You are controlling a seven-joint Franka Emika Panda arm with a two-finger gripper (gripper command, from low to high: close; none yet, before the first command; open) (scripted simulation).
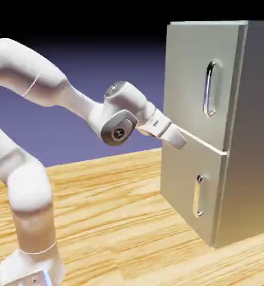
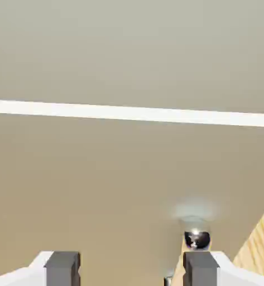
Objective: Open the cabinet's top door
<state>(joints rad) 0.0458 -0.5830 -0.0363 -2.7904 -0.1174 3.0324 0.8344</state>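
Observation:
The grey cabinet (image 1: 251, 128) stands at the right with both front doors shut. The top door (image 1: 198, 72) carries a long vertical silver handle (image 1: 210, 88); the shorter lower door (image 1: 190, 190) has a small handle (image 1: 198, 195). My gripper (image 1: 180, 139) is close to the cabinet front near its left edge, level with the pale seam (image 1: 204, 144) between the doors and well below and left of the long handle. In the hand view the gripper (image 2: 132, 271) is open with nothing between its fingers (image 2: 62, 268). The seam (image 2: 128, 113) crosses that view, with the top door (image 2: 128, 50) above it.
The wooden table (image 1: 111, 223) stretches under the arm and cabinet. In the hand view a shiny end of the lower door's small handle (image 2: 196, 239) shows by the right finger, with a wedge of table wood (image 2: 262, 246) at the lower right.

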